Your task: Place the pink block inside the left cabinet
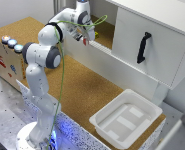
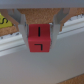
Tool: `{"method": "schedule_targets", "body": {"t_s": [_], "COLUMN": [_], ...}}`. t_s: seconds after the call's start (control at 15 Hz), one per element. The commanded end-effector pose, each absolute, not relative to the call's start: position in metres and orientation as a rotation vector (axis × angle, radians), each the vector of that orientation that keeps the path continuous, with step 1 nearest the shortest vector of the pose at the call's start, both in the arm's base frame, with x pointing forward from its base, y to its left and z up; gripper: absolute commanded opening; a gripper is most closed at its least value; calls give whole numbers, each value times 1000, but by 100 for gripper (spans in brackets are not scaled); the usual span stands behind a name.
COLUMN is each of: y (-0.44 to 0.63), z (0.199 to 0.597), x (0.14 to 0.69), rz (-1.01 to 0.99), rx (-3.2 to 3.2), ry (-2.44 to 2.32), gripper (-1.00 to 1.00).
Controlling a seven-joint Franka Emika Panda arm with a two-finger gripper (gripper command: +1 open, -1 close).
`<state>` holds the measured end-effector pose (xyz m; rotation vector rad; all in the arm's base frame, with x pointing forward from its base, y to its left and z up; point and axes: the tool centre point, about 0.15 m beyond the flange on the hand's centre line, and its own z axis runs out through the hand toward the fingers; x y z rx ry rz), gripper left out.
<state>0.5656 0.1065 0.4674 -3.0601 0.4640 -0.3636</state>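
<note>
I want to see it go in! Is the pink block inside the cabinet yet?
Not yet. The pink block is pinched between the tool fingers, raised at the left cabinet opening, not resting on its floor.

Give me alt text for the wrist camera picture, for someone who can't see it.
Close-up of the gripper holding the pink block, a red-pink cube with black markings, between its two grey fingers. Behind it lie a cork-brown floor and a white ledge; a blurred pale surface fills the foreground.
</note>
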Motion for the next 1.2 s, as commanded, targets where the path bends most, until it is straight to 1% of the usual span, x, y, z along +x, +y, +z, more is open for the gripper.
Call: {"method": "schedule_targets", "body": {"t_s": [0.0, 0.4, 0.87, 1.13], "y": [90, 92, 93, 99], "z": [461, 470, 470, 469], "x": [617, 659, 677, 678], "rz": [-333, -369, -393, -438], "rx": [-3068, -3076, -3152, -3163], "ry": [368, 291, 248, 251], "gripper": [-100, -100, -100, -100]}}
